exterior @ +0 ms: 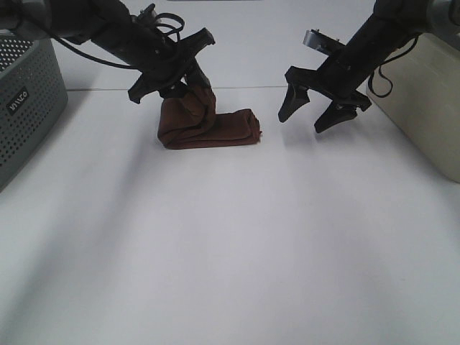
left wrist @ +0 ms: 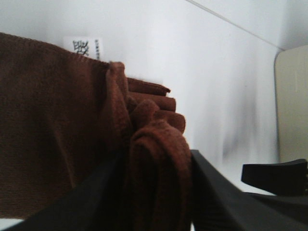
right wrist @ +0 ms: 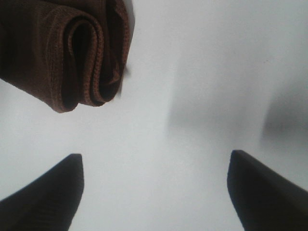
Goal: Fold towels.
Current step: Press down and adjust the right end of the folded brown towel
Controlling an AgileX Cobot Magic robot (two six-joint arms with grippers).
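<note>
A dark reddish-brown terry cloth towel (exterior: 219,129) lies folded into a thick, narrow bundle on the flat white counter (exterior: 230,251), close to the far edge and a little toward the left edge. Its right end rests flat on the counter, and there the right wrist view shows its layers rolled over one another (right wrist: 62,53). Its left end is drawn upward into a bunched peak.

The left jaws are closed tight on that raised end, with several folds of cloth (left wrist: 72,144) pinched between them. A small white tag with dark print (left wrist: 84,48) shows at the towel's edge.

The right jaws stand wide apart and grip nothing. They hover above bare counter just beside the towel's right end, not touching it.

A grey perforated plastic basket (exterior: 25,108) stands at the left edge of the counter. A cream-coloured rectangular box (exterior: 431,108) stands at the right edge.
</note>
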